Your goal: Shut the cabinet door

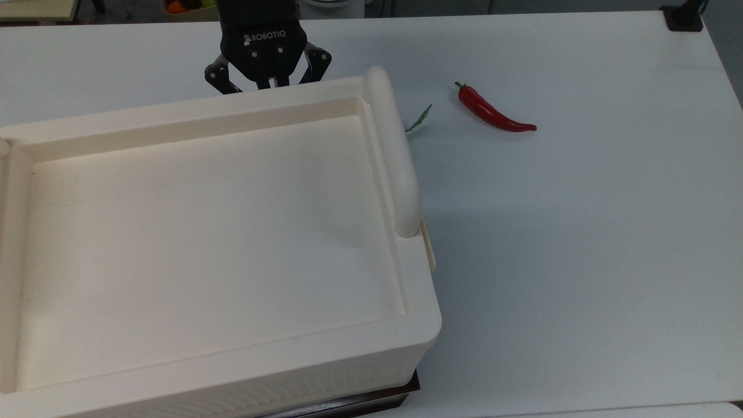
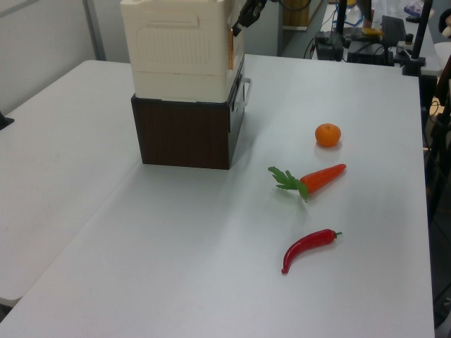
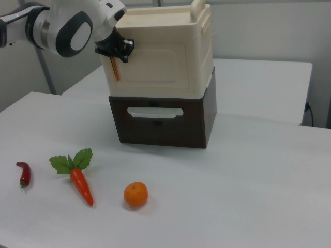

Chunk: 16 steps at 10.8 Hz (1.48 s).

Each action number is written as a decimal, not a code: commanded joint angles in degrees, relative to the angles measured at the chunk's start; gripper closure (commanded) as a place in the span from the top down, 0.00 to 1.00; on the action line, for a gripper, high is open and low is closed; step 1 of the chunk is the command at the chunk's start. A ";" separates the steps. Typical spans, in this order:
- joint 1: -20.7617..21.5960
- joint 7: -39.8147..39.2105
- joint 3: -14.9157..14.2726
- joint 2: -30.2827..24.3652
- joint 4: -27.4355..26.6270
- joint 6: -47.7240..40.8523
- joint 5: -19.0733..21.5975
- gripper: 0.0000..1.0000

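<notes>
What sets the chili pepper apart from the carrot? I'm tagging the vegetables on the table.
The chili pepper is deep red and curved with a small dark stem; the carrot is orange, straight and tapered, with a leafy green top. The chili pepper looks slimmer than the carrot. Both lie flat on the white table, apart from each other.

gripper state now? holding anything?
Gripper: closed, holding nothing, fingers together at the cabinet door near its edge.

Bright, even overhead light; soft shadows; left view slightly blurry.
</notes>
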 commanded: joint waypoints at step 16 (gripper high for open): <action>-8.42 37.43 6.28 -13.54 -13.54 -37.75 -12.02 1.00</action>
